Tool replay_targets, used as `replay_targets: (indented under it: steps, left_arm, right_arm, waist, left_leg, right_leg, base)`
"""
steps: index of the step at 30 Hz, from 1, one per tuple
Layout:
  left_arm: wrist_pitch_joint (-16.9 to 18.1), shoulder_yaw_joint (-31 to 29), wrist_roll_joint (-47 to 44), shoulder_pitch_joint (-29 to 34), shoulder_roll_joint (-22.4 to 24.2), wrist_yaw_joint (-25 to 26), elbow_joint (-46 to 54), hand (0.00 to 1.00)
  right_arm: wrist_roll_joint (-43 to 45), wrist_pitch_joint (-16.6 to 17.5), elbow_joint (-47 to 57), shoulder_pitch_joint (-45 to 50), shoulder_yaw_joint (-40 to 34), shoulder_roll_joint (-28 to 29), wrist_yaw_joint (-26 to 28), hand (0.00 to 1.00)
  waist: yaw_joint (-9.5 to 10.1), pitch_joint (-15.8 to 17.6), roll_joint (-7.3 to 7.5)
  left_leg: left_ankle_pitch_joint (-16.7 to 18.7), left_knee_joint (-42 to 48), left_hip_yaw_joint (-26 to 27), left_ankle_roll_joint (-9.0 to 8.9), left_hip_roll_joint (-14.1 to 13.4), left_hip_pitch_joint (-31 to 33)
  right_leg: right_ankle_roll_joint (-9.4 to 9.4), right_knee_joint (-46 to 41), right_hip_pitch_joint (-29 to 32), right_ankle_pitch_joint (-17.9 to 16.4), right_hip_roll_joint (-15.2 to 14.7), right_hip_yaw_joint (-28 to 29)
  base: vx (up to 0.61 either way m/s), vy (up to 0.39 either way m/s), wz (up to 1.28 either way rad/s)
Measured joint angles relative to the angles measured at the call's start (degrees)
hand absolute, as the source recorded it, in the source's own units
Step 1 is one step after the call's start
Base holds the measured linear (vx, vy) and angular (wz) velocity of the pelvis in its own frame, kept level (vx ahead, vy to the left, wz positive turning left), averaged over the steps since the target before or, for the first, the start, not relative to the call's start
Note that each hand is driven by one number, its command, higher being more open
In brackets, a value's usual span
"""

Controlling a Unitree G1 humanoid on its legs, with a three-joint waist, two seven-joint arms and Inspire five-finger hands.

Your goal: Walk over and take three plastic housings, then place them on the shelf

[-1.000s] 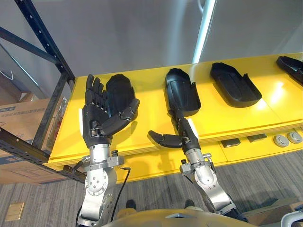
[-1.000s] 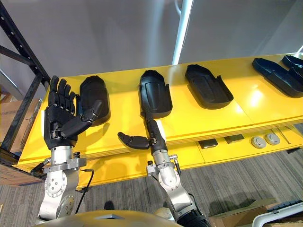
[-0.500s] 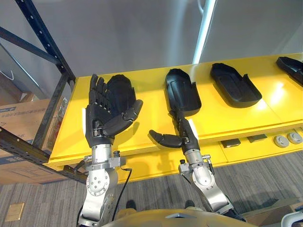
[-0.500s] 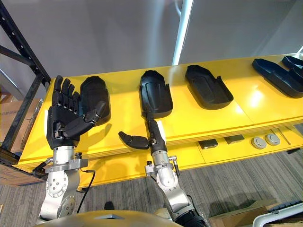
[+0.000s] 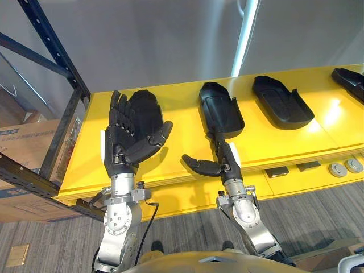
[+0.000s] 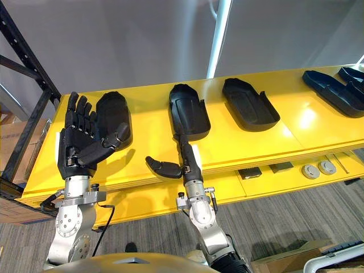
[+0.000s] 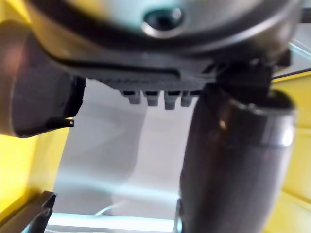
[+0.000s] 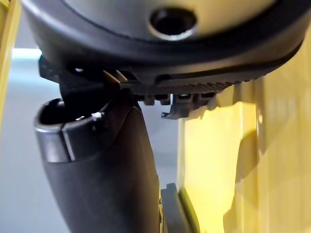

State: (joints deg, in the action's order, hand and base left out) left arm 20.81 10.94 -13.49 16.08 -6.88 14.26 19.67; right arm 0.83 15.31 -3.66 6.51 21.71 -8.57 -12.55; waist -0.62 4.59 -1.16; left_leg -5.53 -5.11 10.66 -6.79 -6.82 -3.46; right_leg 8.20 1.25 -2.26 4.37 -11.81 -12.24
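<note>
Several black plastic housings lie in a row on the yellow shelf top (image 5: 176, 94). My left hand (image 5: 124, 145) is raised open, palm toward me, with straight fingers that overlap the leftmost housing (image 5: 149, 108). Whether they touch it I cannot tell. My right hand (image 5: 223, 162) is seen edge-on, open, with its thumb (image 5: 200, 165) sticking out sideways. Its fingers point at the near end of the middle housing (image 5: 220, 109). A third housing (image 5: 282, 101) lies further right and another (image 5: 350, 78) at the far right edge.
A black rack upright (image 5: 54, 54) and crossbars stand at the left, with a cardboard box (image 5: 23, 139) behind them. Two small round parts (image 5: 345, 166) and two flat dark pieces (image 5: 277, 171) lie on the shelf's lower front ledge. A white pole (image 5: 243, 34) rises behind.
My left hand has moved slightly right, and it still overlaps the leftmost housing. My right hand has edged slightly right, and the middle housing has shifted right too.
</note>
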Motion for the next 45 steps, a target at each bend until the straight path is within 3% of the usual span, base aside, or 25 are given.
replay_targets:
  steps: [5,10,14,18,24,26,32,34,37,42,44,45]
  left_arm:
    - [0.0,0.0,0.0,0.0,0.0,-0.4,0.0,1.0]
    - [0.0,0.0,0.1,0.0,-0.8,-0.6,0.0,1.0]
    - [0.0,0.0,0.4,-0.3,-1.0,-0.7,0.1,1.0]
    - [0.7,0.5,-0.3,-0.5,-1.8,-4.7,1.6,1.0]
    - [4.2,6.6,-2.7,-2.7,-4.4,-16.0,5.4,1.0]
    - [4.2,7.9,-3.1,-2.9,-4.5,-18.4,5.2,1.0]
    - [3.9,9.5,-4.5,-5.2,-5.3,-19.8,-1.4,1.0]
    - [2.1,10.9,-6.8,-6.2,-5.5,-22.1,-3.8,1.0]
    - [-2.5,14.2,-9.5,-6.8,-5.8,-27.3,-5.9,1.0]
    - [-9.8,21.6,-8.9,-7.3,-6.4,-29.6,-12.3,1.0]
    - [-14.6,24.3,-8.6,-7.3,-6.6,-32.3,-16.5,1.0]
    - [-15.4,24.9,-8.4,-7.3,-6.6,-32.7,-17.8,1.0]
  right_arm:
    - [2.8,3.9,0.8,-0.1,0.2,0.0,5.2,1.0]
    - [11.1,6.5,8.1,-0.3,1.0,-0.3,11.7,1.0]
    - [12.6,7.9,12.9,-0.7,0.9,-0.7,11.3,1.0]
    - [9.5,9.3,16.6,-0.8,-1.5,-0.6,5.5,1.0]
    - [1.9,8.6,18.5,0.8,-17.6,0.2,-6.7,1.0]
    - [1.5,7.3,18.4,3.8,-23.7,0.7,-10.5,1.0]
    - [3.0,4.0,10.1,11.3,-34.6,0.6,-14.2,1.0]
    - [5.1,3.8,3.0,13.5,-36.5,0.7,-14.8,1.0]
    - [6.9,2.5,-4.8,13.9,-37.9,1.2,-15.1,1.0]
    - [8.2,0.1,-15.3,12.8,-36.4,2.1,-13.6,1.0]
    - [9.1,-2.3,-20.9,12.0,-35.8,2.0,-12.5,1.0]
    - [9.2,-2.8,-22.5,11.7,-35.7,2.0,-12.1,1.0]
  waist:
    - [0.16,0.0,0.02]
    - [0.26,-0.2,0.19]
    - [0.3,-1.1,0.89]
    - [0.31,-1.4,1.11]
    - [-0.65,-1.7,0.94]
    - [-2.92,-2.2,0.45]
    - [-6.89,-3.2,-1.31]
    - [-8.29,-2.9,-1.93]
    - [-8.79,-2.3,-2.29]
    - [-8.51,-2.3,-2.33]
    - [-7.51,-2.2,-2.19]
    - [-7.4,-2.2,-2.14]
  left_leg:
    - [0.0,0.0,0.0,-0.01,0.0,-0.1]
    - [0.1,0.0,0.0,-0.07,0.0,-0.3]
    - [0.1,0.0,0.1,-0.13,-0.1,-0.4]
    - [0.9,0.0,1.1,-0.33,-0.3,-1.0]
    - [1.2,0.0,5.9,-0.84,-1.2,-2.1]
    - [1.8,0.0,8.8,-1.4,-1.9,-3.5]
    - [3.4,0.1,15.3,-2.87,-3.7,-5.9]
    - [3.7,0.2,16.5,-3.19,-4.1,-6.4]
    - [4.0,0.2,17.1,-3.35,-4.2,-7.1]
    - [4.9,0.0,17.2,-3.23,-4.7,-7.3]
    - [4.7,0.0,18.6,-3.08,-4.8,-7.1]
    - [4.6,0.0,18.9,-3.01,-4.8,-7.1]
  right_leg:
    - [0.04,0.0,-0.2,0.0,0.0,0.0]
    - [0.31,0.1,-0.3,0.2,0.0,0.0]
    - [0.29,0.1,-0.5,0.2,0.1,0.0]
    - [-0.06,0.1,-0.7,0.0,0.2,0.7]
    - [-0.3,0.1,1.4,0.5,1.3,4.8]
    - [-0.07,0.2,1.8,0.8,2.2,7.5]
    - [-0.65,2.0,2.8,1.9,4.9,13.1]
    - [-0.68,2.0,3.1,2.0,5.5,14.1]
    - [-0.66,2.0,2.7,2.0,5.7,14.5]
    - [-0.6,2.1,2.1,1.8,5.2,13.9]
    - [-0.49,2.0,1.9,1.6,4.9,13.1]
    - [-0.48,2.0,1.8,1.5,4.8,12.8]
  base:
    - [0.0,0.0,0.0]
    - [0.0,0.0,0.0]
    - [0.0,0.0,0.0]
    - [0.0,0.0,-0.1]
    - [0.0,0.001,-0.37]
    - [0.05,0.004,-0.62]
    - [0.07,-0.007,-0.57]
    - [0.05,-0.021,-0.27]
    - [0.02,-0.008,-0.11]
    - [-0.01,-0.002,0.07]
    - [-0.01,-0.003,0.19]
    - [-0.01,-0.007,0.25]
